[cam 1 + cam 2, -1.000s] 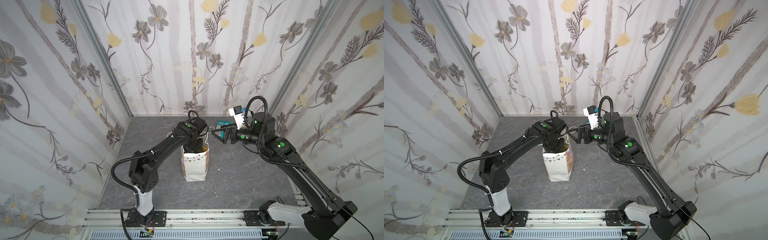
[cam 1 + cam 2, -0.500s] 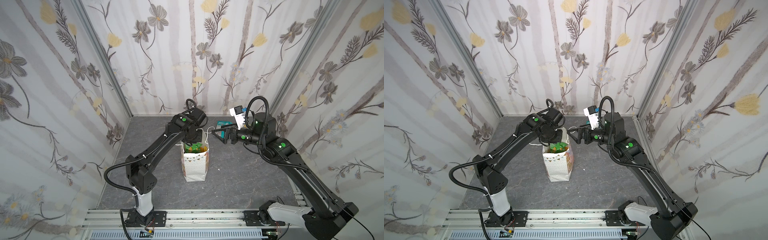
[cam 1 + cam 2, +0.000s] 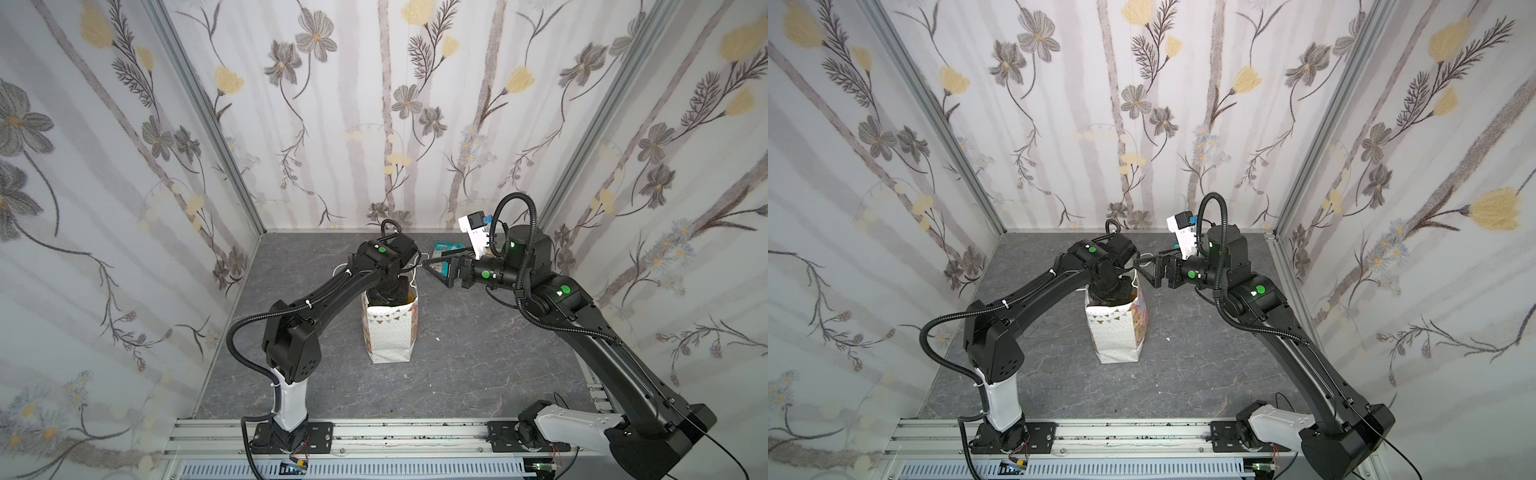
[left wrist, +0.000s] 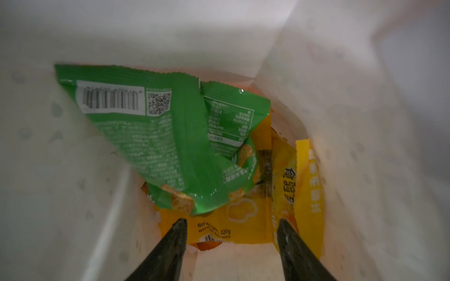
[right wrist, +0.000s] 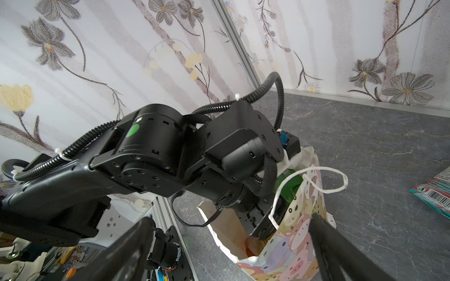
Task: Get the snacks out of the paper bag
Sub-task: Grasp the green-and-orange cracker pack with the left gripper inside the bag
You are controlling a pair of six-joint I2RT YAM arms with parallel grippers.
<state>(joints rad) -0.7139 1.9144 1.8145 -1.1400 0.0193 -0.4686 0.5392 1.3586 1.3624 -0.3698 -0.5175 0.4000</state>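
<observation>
- The white paper gift bag (image 3: pixel 390 332) with cartoon animal faces stands upright mid-frame in both top views.
- My left gripper (image 4: pixel 231 222) is inside it, jaws apart and gripping nothing, above crinkly green foil packets (image 4: pixel 158 136) and a yellow foil packet (image 4: pixel 243 228).
- My right gripper (image 5: pixel 231 219) hovers just right of the bag's mouth, spread wide and empty.
- A teal foil packet (image 3: pixel 444 248) lies on the floor behind it.

Both top views look down from high at six o'clock. Wrist views sit close, sharing the bag (image 5: pixel 299 233).
</observation>
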